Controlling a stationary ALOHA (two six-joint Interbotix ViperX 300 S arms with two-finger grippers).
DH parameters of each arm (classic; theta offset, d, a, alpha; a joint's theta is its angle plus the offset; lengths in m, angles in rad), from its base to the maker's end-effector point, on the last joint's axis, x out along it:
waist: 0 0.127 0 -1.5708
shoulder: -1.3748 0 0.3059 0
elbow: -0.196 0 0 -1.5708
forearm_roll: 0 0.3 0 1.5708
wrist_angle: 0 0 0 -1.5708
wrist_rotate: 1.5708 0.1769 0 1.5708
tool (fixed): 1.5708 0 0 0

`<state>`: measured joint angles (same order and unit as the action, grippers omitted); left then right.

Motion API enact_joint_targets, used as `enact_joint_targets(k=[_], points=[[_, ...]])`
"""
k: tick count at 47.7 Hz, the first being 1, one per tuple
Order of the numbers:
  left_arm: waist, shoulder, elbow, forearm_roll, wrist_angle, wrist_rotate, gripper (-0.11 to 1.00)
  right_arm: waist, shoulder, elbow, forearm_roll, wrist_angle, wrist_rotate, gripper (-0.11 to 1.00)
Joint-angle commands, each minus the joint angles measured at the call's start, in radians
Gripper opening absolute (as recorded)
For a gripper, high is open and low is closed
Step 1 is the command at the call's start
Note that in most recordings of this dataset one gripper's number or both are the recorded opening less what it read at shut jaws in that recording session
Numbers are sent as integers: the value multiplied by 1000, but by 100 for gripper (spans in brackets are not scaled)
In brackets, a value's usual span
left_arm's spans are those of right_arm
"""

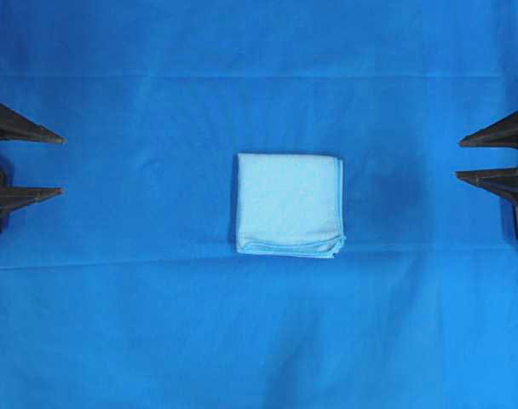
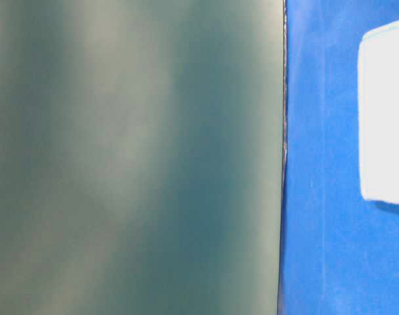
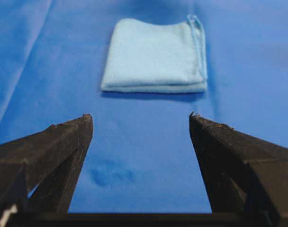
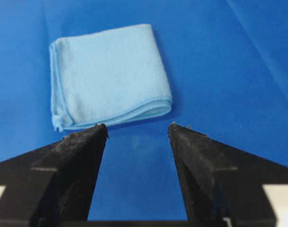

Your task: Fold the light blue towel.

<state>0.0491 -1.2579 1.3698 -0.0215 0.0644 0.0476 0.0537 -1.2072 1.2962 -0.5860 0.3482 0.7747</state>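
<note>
The light blue towel (image 1: 289, 204) lies folded into a small, layered square in the middle of the table; its stacked hems show along the near and right sides. It also shows ahead of each wrist camera (image 3: 156, 56) (image 4: 108, 75) and as a pale blurred patch at the right edge of the table-level view (image 2: 386, 115). My left gripper (image 1: 61, 164) stands open at the far left edge, well apart from the towel, with nothing between its fingers (image 3: 140, 115). At the far right edge my right gripper (image 1: 458, 158) is open and empty too (image 4: 138, 125).
A large royal-blue cloth (image 1: 259, 341) covers the whole table, with faint creases running across it. In the table-level view a blurred grey-green surface (image 2: 134, 157) fills the left two thirds of the picture.
</note>
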Motion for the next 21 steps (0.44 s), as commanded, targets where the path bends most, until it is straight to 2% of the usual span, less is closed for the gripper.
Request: enact_joint_targets(k=[1, 21], points=[[2, 17, -11, -2, -6, -2, 79, -2, 12, -11, 0, -3, 2, 59], [2, 17, -9, -2, -9, -2, 79, -2, 20, -8, 2, -3, 0, 59]])
